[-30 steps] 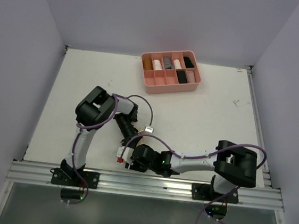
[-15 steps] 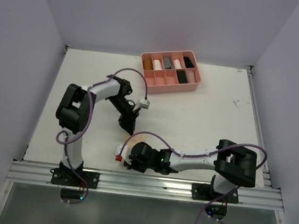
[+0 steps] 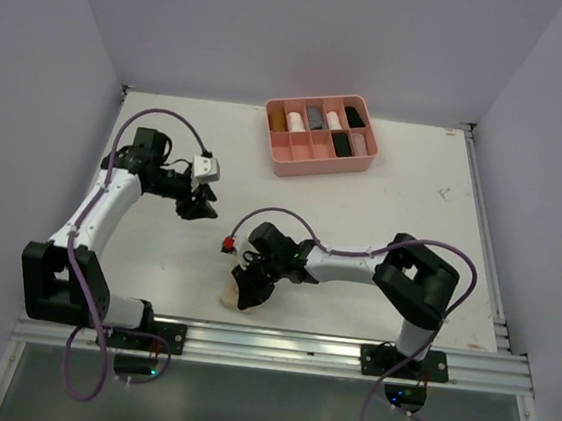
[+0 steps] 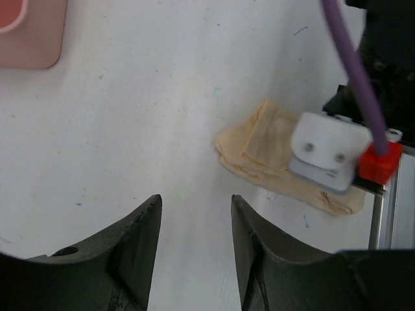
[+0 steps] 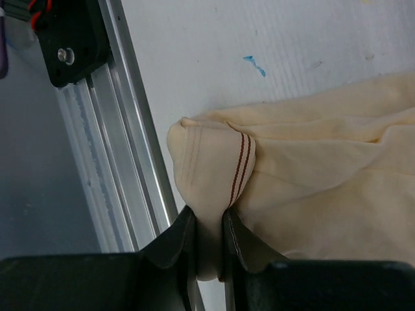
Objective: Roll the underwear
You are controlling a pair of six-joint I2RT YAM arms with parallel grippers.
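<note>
The pale tan underwear [image 3: 235, 290] lies crumpled on the white table near the front rail. It also shows in the left wrist view [image 4: 256, 152] and the right wrist view [image 5: 318, 175]. My right gripper [image 3: 252, 280] is shut on a folded edge of it with two red stripes [image 5: 207, 217], right beside the rail. My left gripper [image 3: 198, 206] is open and empty over bare table [image 4: 194, 197], to the left of the cloth and apart from it. No loose pink or black underwear shows on the table.
A pink divided tray [image 3: 318, 161] stands at the back centre with several small rolled items in its compartments; its corner shows in the left wrist view [image 4: 26, 39]. The aluminium front rail [image 5: 123, 162] runs close beside the cloth. The right arm's cable loops above it.
My left arm has swung from the table's centre out to the left, away from the cloth. My right gripper has shifted a little away from the rail, and the tan underwear now shows beneath it.
</note>
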